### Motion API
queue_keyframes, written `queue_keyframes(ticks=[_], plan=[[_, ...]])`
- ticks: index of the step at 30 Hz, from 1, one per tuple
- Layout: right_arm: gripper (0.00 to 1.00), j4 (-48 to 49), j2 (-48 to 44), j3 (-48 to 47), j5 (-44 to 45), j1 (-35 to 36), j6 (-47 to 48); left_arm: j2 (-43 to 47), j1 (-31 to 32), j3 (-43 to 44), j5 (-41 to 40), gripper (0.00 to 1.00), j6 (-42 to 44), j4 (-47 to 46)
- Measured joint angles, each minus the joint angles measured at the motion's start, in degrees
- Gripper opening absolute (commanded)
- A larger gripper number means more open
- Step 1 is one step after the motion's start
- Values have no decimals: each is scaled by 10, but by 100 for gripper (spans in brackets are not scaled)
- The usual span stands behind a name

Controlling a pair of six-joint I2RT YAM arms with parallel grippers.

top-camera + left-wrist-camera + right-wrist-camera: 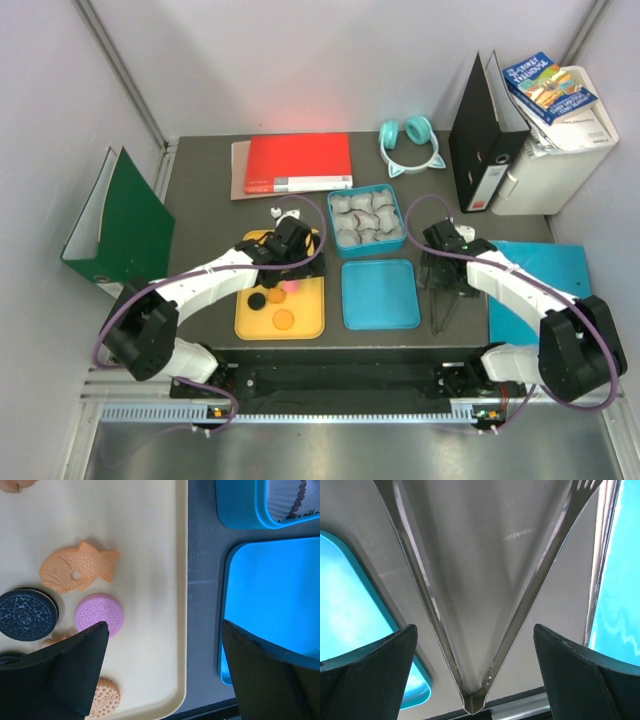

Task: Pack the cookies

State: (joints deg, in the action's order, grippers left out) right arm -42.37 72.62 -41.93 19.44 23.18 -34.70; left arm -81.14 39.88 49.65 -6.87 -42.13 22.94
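My left hand (pixel 164 629) hung with its two black fingers spread wide, clamped on nothing, over the right edge of a smooth pale-yellow tray (pixel 150 540). The cookies lay on that tray. One pink cookie (pixel 98 614), round and scallop-edged, sat just beside my left finger at ten o'clock. One black sandwich cookie (pixel 27 614) with an embossed face lay at nine. One orange fish-shaped cookie (pixel 75 572) lay at eleven. One tan dotted cookie (pixel 106 698) was half hidden under the finger at seven. Bits of others at the edges were too cut off to count.

At three o'clock, on the dark surface (pixel 202 580), lay one flat teal lid (pixel 270 605) with rounded corners. At one o'clock stood one teal tin (pixel 237 502) holding crinkled paper cups (pixel 287 500).

My right hand (pixel 475 630) was also wide apart, its fingers either side of one pair of shiny metal tongs (pixel 472 702). The tongs lay in a V on the surface with the joint at six o'clock. I could not tell whether the fingers touched them.
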Motion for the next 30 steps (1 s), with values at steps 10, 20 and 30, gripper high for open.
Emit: queue_keyframes(ticks=[10, 20, 30], plan=[[99, 14, 25, 18, -16, -7, -18, 0, 0, -1, 0, 98, 0, -3], [88, 72, 61, 24, -67, -34, -39, 0, 0, -1, 0, 98, 0, -3], [41, 74, 69, 17, -65, -40, -44, -10, 0, -1, 0, 98, 0, -3]])
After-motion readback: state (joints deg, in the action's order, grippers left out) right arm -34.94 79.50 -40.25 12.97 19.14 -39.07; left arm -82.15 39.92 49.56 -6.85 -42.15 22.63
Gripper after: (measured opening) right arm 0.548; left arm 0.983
